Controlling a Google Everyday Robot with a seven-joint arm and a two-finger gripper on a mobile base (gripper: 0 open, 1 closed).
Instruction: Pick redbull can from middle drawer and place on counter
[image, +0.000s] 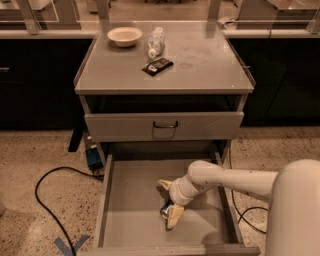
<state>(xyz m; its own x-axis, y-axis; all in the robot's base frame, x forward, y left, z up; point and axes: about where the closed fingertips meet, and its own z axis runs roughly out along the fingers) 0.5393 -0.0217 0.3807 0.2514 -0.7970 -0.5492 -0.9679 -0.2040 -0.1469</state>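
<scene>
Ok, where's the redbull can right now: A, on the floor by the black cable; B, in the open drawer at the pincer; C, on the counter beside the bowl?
B: the redbull can is inside the open middle drawer, right at the pincer, which hangs down into that drawer.

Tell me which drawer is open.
The wide tray drawer pulled out at the bottom, where the gripper is at the can. The drawer above it, with the dark loop handle, is shut.
</scene>
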